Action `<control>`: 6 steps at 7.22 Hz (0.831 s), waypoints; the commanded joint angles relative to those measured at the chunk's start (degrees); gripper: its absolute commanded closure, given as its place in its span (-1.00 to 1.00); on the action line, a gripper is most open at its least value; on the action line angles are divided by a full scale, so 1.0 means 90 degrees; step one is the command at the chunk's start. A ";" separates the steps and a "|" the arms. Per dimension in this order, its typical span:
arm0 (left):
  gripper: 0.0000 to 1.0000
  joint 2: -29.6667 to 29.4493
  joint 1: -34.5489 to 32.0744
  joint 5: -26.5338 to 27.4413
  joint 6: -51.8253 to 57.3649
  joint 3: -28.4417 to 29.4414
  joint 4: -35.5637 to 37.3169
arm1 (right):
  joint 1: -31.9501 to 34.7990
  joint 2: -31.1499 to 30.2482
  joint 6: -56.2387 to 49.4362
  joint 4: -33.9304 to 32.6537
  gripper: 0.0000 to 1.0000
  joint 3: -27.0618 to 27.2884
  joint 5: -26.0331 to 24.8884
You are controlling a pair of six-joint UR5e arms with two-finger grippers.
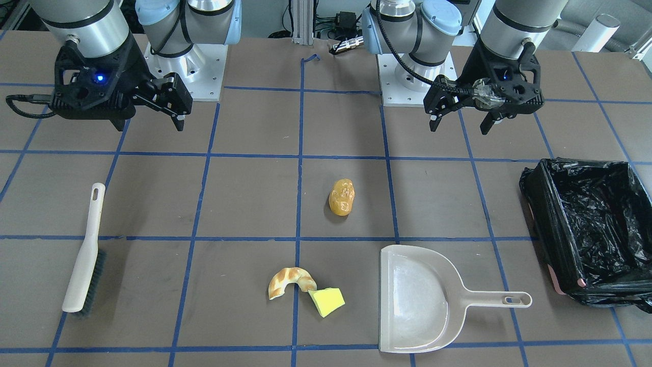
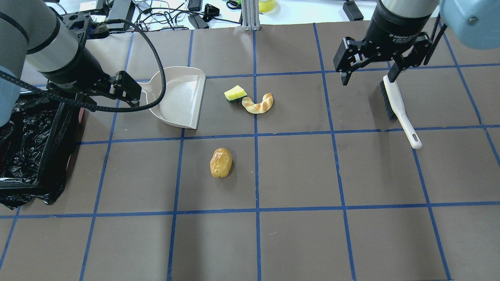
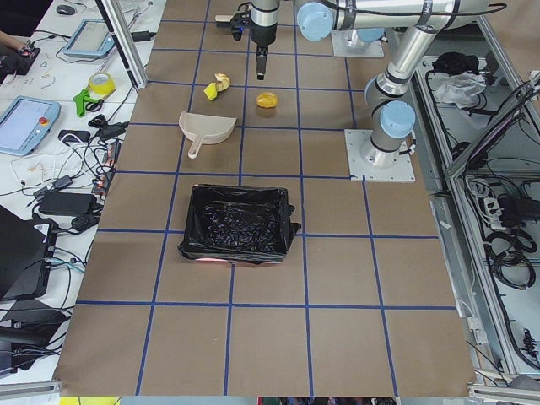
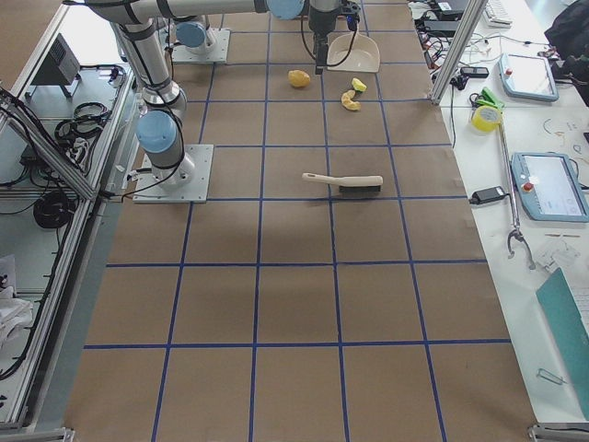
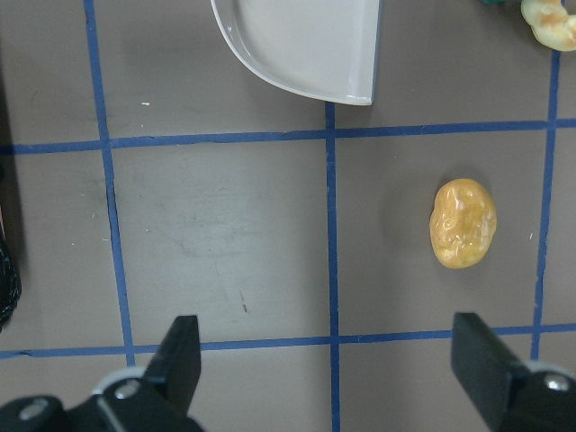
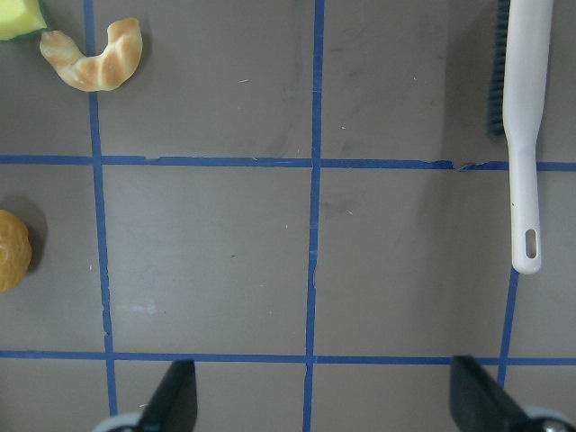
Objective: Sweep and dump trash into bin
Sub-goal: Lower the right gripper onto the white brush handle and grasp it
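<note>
The left gripper (image 1: 460,125) and right gripper (image 2: 369,76) hang empty, fingers spread. I'd have the right clamp the brush (image 2: 396,103), across the trash (image 2: 258,104) from the dustpan (image 2: 179,99), squarely mid-handle.

Front cam faces the robot, looking steeply down at the desk (image 1: 244,122); overhead looks from behind it. Side cams sit way back at either end. Wrist cams hang close, straight down past the left pincer (image 5: 328,360) and right pincer (image 6: 324,387), both catching the amber lump (image 5: 463,223).
</note>
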 commanded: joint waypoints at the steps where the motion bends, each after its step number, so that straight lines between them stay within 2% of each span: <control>1: -1.00 0.0004 0.0000 0.0008 0.0000 -0.0012 -0.0041 | 0.0000 0.0010 0.0000 -0.0019 -1.00 0.0002 0.0000; 3: -1.00 0.0004 0.0000 0.0008 0.0000 -0.0012 -0.0031 | -0.0271 0.0029 0.0000 -0.0117 -1.00 -0.0056 -0.0281; 4: -1.00 0.0014 0.0029 0.0027 0.0019 -0.0002 -0.0060 | -0.0757 0.0087 -0.0222 -0.0136 -0.99 -0.0008 -0.0293; 5: -1.00 -0.0005 0.0039 0.0018 0.0020 0.0046 -0.0032 | -0.1187 0.0339 -0.0979 -0.0214 -0.98 0.0118 -0.0283; 6: -1.00 -0.0005 0.0058 0.0027 0.0020 0.0037 0.0017 | -0.1443 0.0642 -0.1499 -0.0834 -0.98 0.0380 -0.0428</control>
